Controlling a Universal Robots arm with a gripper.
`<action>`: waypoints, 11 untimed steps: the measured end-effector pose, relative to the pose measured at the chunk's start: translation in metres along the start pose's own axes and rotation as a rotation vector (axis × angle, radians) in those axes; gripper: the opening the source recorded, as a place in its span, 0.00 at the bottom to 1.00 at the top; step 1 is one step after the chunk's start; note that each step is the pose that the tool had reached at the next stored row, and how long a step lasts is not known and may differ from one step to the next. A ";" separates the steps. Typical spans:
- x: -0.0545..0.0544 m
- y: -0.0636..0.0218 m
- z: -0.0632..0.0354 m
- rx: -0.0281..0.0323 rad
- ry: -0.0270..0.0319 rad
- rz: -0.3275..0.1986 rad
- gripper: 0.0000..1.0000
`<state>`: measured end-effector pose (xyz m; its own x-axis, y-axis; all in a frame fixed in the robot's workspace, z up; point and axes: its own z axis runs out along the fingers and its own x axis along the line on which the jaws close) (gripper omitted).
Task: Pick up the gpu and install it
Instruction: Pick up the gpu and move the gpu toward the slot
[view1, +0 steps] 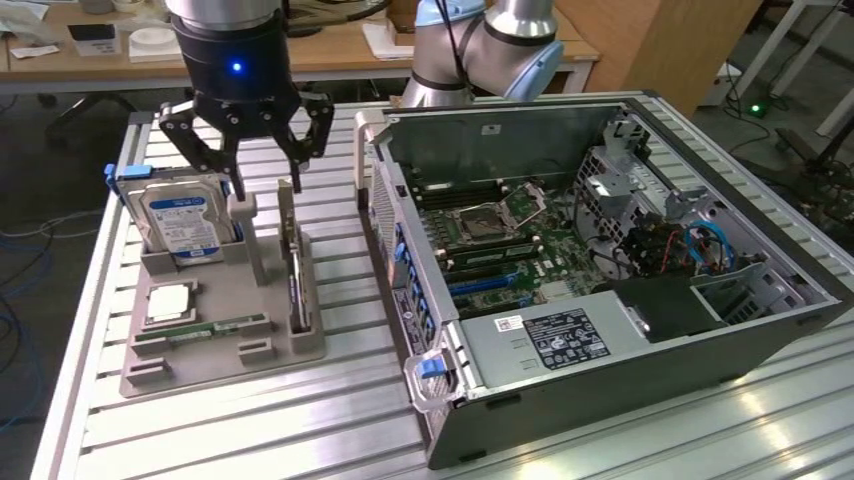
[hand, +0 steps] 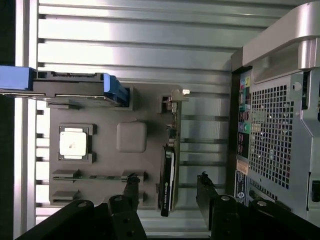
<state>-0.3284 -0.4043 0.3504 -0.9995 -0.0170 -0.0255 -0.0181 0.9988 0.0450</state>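
At the exterior view's left, a grey moulded holder tray (view1: 220, 372) sits on the ribbed aluminium table (view1: 267, 440). It carries one thick silver hard drive with a blue-and-white label (view1: 187, 225) standing upright, one square silver processor chip (view1: 171, 300) lying flat, and one narrow green memory stick (view1: 214, 327). It also holds the gpu, a thin dark circuit card with a silvery end bracket (view1: 294, 275), which stands on its long edge in a slot on the tray's side nearer the computer. The print on the drive's label is too small to read. The black two-fingered gripper (view1: 264, 183) hangs over the card with its jaws spread wide and nothing in them. The wrist view adds what that angle hides: the two fingers (hand: 131, 186) stand one on each side of the card with a clear gap to it, and the card's edge bears a small green mark, unreadable. At the exterior view's right, one grey computer tower (view1: 747, 300) lies on its side with the panel off. Its motherboard (view1: 514, 250) is exposed, and a black-and-white sticker (view1: 561, 335) on the power supply has illegible text. The wrist view shows instead the tower's perforated rear panel (hand: 275, 140) and a column of coloured ports (hand: 243, 115).
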 end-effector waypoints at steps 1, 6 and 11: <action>0.000 -0.0001 0.0016 0.0001 0.0000 0.000 0.59; 0.000 -0.0005 0.0107 -0.0001 -0.0002 0.000 0.59; 0.001 -0.0009 0.0193 -0.0001 -0.0004 0.000 0.59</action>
<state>-0.3284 -0.4043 0.3311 -0.9995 -0.0169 -0.0260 -0.0181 0.9988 0.0451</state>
